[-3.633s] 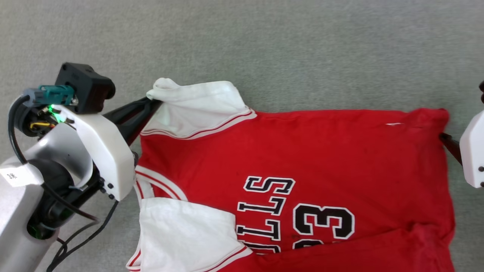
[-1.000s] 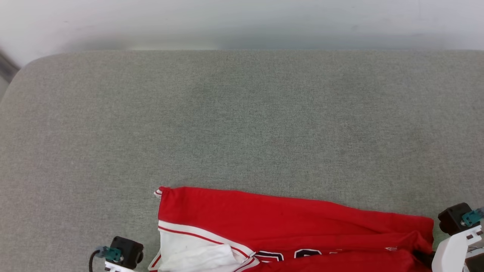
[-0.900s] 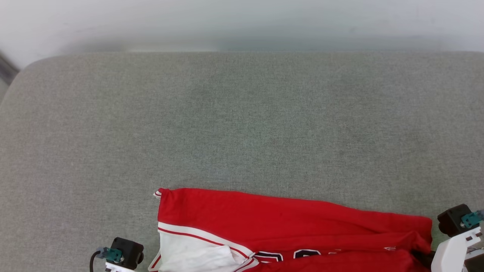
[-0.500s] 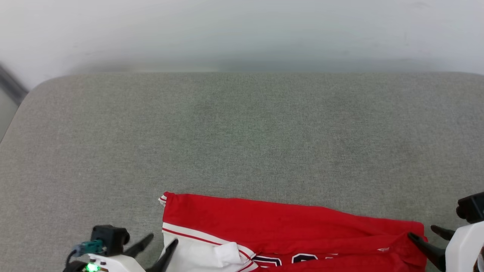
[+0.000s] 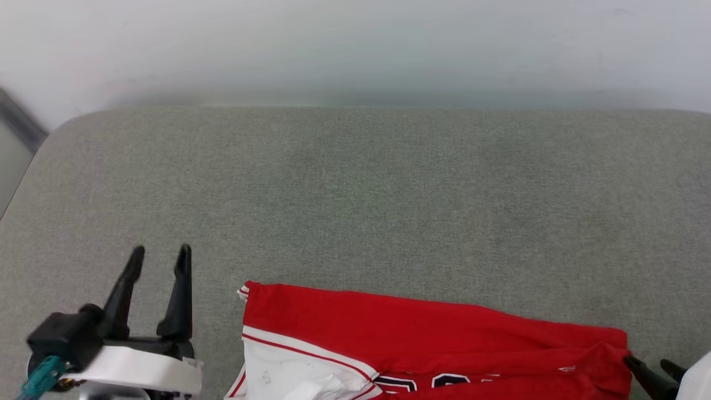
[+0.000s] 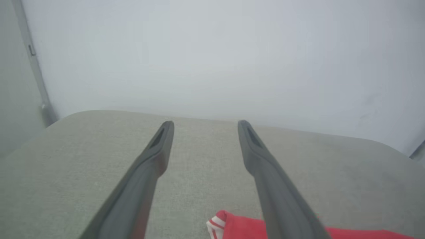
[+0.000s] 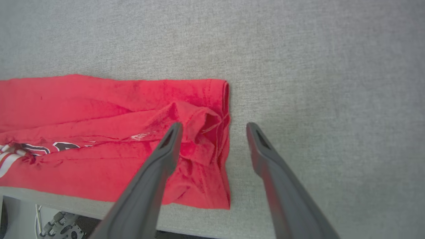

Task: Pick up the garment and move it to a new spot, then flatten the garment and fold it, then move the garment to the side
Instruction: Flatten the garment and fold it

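Since the garment [image 5: 422, 328] lies folded along the bottom edge of the head view on the grey cushion [image 5: 355, 194], with the left gripper [image 5: 161, 251] and the right gripper [image 5: 647, 362] spread and empty, each should pinch all layers at its end evenly.

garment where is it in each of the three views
Head view: the garment lies along the bottom edge, centre to right, white sleeve at left.
Left wrist view: a red strip with a striped corner at the bottom edge, right of centre.
Right wrist view: left half, hem near the middle.
Shared landmark: the grey fabric surface under it.
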